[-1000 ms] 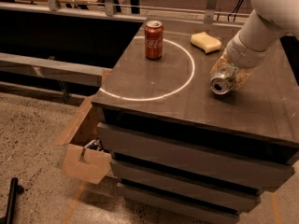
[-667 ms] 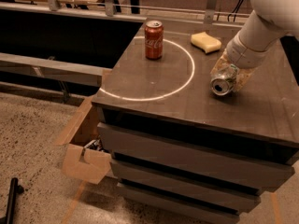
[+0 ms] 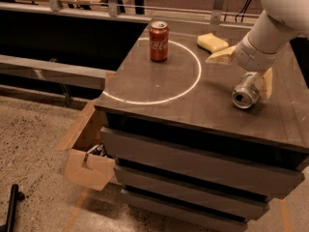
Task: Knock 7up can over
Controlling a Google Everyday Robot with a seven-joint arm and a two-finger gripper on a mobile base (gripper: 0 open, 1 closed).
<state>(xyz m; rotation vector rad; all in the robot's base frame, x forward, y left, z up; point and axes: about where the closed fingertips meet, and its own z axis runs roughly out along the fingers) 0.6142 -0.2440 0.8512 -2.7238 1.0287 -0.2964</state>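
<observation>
Lying on its side near the right edge of the table, the 7up can, top facing forward; over it, the gripper (fingers spread wide, gripping nothing); red can upright, well apart.

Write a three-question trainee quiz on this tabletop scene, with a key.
1. True or false: the 7up can stands upright.
2. Which can stands inside the white ring? A) Coke can B) 7up can C) neither
3. Where is the end effector, and is it open or shut?

Key:
1. False; it lies on its side.
2. A.
3. Just over the 7up can, near the sponge; open.
</observation>
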